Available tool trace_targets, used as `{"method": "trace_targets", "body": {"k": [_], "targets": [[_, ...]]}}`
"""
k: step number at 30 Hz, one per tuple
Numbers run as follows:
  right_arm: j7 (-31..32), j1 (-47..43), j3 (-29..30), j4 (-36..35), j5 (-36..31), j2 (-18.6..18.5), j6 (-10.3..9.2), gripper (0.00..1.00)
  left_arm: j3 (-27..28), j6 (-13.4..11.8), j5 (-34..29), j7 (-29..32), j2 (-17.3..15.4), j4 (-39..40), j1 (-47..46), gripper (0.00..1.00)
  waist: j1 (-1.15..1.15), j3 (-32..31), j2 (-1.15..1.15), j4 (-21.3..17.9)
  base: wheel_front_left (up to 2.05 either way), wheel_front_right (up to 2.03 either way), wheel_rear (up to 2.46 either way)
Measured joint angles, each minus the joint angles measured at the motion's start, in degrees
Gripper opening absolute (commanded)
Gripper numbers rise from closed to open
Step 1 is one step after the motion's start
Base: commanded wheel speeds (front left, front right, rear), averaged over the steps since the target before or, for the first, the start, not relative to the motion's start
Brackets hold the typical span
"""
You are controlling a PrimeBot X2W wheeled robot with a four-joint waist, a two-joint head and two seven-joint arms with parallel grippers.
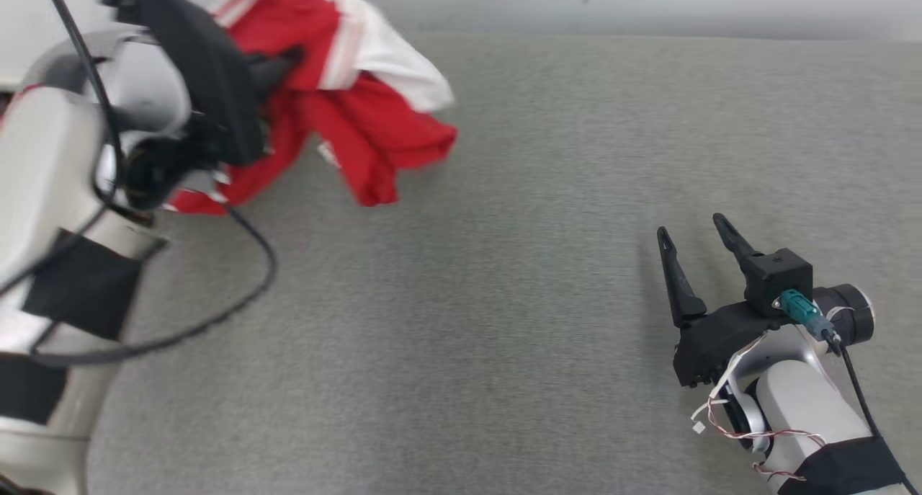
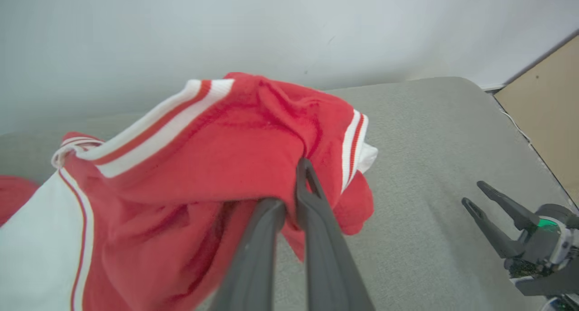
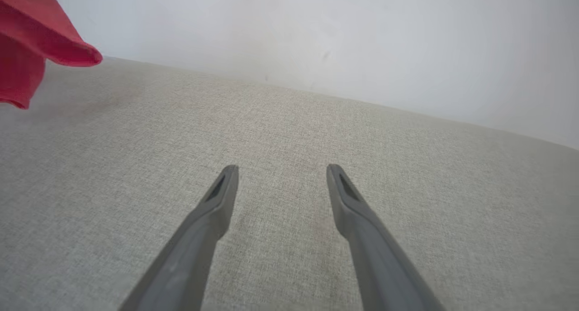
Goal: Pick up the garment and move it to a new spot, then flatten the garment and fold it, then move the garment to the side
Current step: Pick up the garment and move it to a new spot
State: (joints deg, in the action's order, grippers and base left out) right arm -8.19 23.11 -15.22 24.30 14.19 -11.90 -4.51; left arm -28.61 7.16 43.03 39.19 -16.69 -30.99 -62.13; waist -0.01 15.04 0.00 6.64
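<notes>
A bench [image 1: 504, 300] covered in grey woven fabric spreads ahead of the right end effector [image 1: 690, 225] and to both its sides, the weave fine and even. Well beyond its fingertips the bench meets a plain pale wall [image 1: 648, 5], white to light grey, with a few small dark marks [image 3: 325, 56] on it. In the left wrist view the bench's far corner [image 2: 470, 82] is rounded. Past the bench edge on the right end effector's outer side lies a tan surface [image 2: 547, 107]; whether it is floor or panel I cannot tell. A white strip [image 2: 491, 87] runs at the wall's foot. The light is soft and even, and the shadows are faint.
</notes>
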Motion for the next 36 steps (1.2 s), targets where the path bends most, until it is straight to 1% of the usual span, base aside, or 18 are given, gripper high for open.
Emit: {"method": "trace_targets", "body": {"k": [4, 8, 13, 16, 20, 23, 26, 30, 34, 35, 36], "targets": [[-0.66, -0.07, 0.19, 1.12, 1.00, 0.58, -0.01, 1.00, -4.11, -0.01, 4.97, -0.24, 0.73, 7.17, 2.02, 0.00, 0.00, -1.01, 0.00, -2.28, 0.00, 0.00, 0.00], [-1.32, -0.13, 0.73, 1.94, 1.90, 0.74, -0.01, 1.00, -7.81, -0.01, 8.51, -0.48, 1.88, 13.23, 4.31, 0.00, 0.00, -1.77, 0.01, -4.72, 0.00, 0.00, 0.00], [-1.97, -0.21, 1.49, 2.86, 2.09, 0.87, -0.02, 1.00, -12.88, 0.00, 10.06, -0.96, 3.38, 16.97, 8.29, 0.00, 0.00, -2.46, 0.00, -7.75, 0.00, 0.00, 0.00], [-2.43, -0.35, 1.97, 3.14, 2.46, 0.82, -0.02, 1.00, -15.00, -0.01, 10.09, -1.96, 4.09, 16.66, 11.15, 0.00, 0.00, -2.75, 0.00, -9.29, 0.00, 0.00, 0.00], [-2.97, -1.02, 3.01, 3.08, 2.68, 0.25, -0.11, 1.00, -18.27, 0.00, 9.85, -3.68, 5.49, 13.16, 15.32, 0.00, 0.00, -2.88, 0.00, -10.35, 0.00, 0.00, 0.00], [-3.02, -1.47, 2.97, 3.11, 2.85, 0.13, -0.11, 1.00, -20.69, 0.00, 7.94, -4.87, 5.23, 9.58, 17.24, 0.00, 0.00, -2.69, 0.00, -10.19, 0.00, 0.00, 0.00], [-3.25, -1.28, 2.79, 3.07, 2.83, 0.14, -0.11, 1.00, -22.04, 0.00, 7.99, -6.76, 5.93, 6.22, 19.20, 0.00, 0.00, -2.61, 0.00, -9.84, 0.00, 0.00, 0.00], [-3.45, -1.06, 2.42, 3.01, 2.82, 0.15, -0.11, 1.00, -24.44, 0.00, 8.18, -9.06, 8.94, 2.98, 21.75, 0.00, 0.00, -2.66, 0.00, -9.12, 0.00, 0.00, 0.00], [-3.52, -0.08, 2.43, 3.41, 2.82, 0.07, -0.09, 1.00, -24.44, 0.00, 8.51, -11.00, 9.75, 1.45, 20.76, 0.00, 0.01, -3.07, 0.00, -8.36, 0.00, 0.00, 0.00], [-3.61, -0.08, 2.35, 3.59, 2.82, 0.12, -0.03, 1.00, -24.30, 0.00, 8.51, -11.56, 9.72, 1.11, 20.18, 0.40, 0.01, -3.26, 0.00, -8.19, 0.00, 0.00, 0.00], [-3.75, -0.10, 2.23, 3.90, 2.82, 0.21, -0.03, 1.00, -24.29, 0.00, 8.51, -12.07, 9.71, 0.68, 19.62, 1.00, 0.01, -3.48, 0.00, -8.02, 0.00, 0.00, 0.00]]}}
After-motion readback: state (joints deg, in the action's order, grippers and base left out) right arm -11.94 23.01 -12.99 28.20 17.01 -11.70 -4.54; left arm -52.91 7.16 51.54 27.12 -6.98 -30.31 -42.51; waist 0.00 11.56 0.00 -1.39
